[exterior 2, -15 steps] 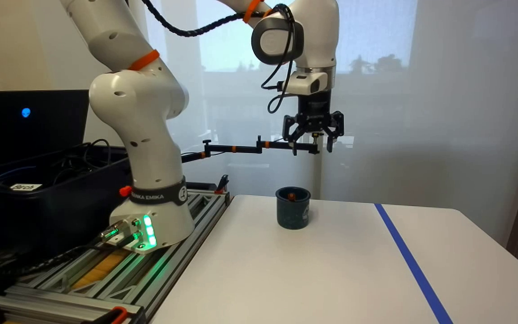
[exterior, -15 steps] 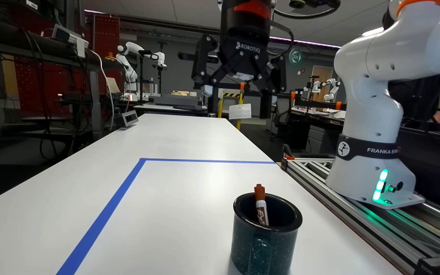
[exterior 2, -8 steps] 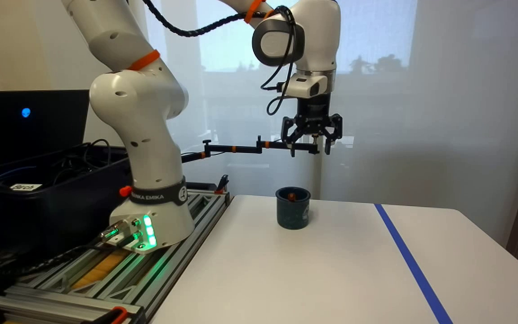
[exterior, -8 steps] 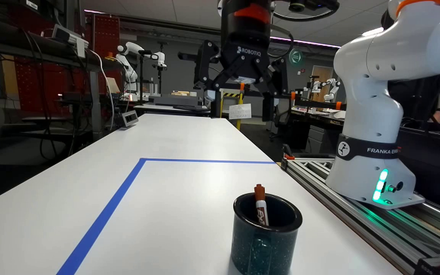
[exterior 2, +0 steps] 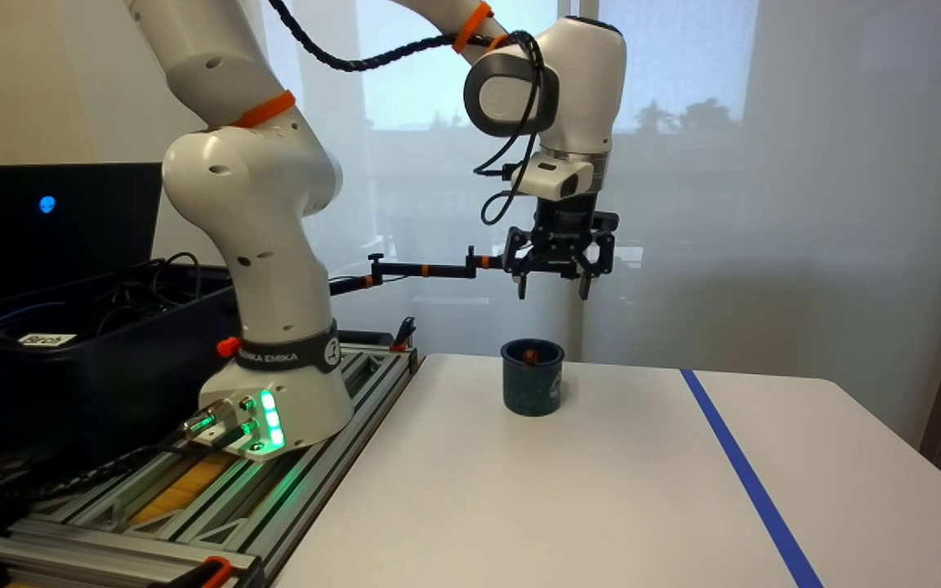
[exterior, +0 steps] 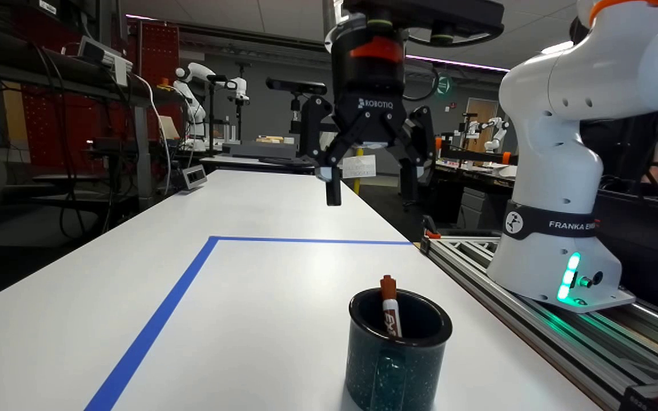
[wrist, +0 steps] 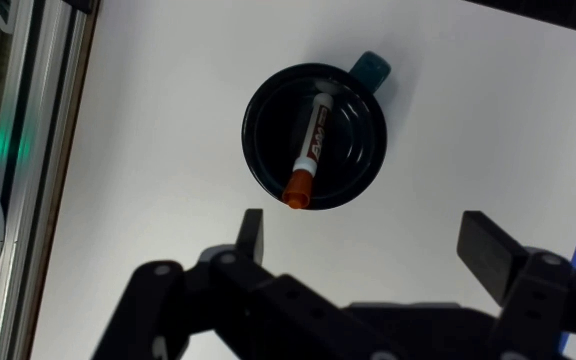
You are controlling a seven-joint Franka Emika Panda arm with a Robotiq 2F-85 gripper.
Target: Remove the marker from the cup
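My claw (exterior: 371, 197) is unclenched, its fingers (exterior: 333, 191) spread wide, hanging above the table (exterior: 272, 319) and apart from the cup (exterior: 420, 365). The marker (wrist: 312, 140) stands slantwise inside that cup. My wrist view looks down into it and gives me nearly the whole marker, with dark red label (wrist: 319, 134) and orange-brown cap (wrist: 299, 186) over the rim (wrist: 248, 137); the cup's handle (wrist: 371, 71) juts out too. In an exterior view I get only a bit of that cap, yet also a pale mark (exterior 2: 555, 385) on the cup's side. The table is white, and in an exterior view I see its blue tape (exterior: 157, 319) turn a corner. Around me, an exterior view holds a red board (exterior: 95, 108) and other white arms (exterior: 198, 71); in an exterior view, a black bin (exterior 2: 127, 400) stands beside my base (exterior 2: 299, 400), with a bright window (exterior 2: 683, 65) beyond.
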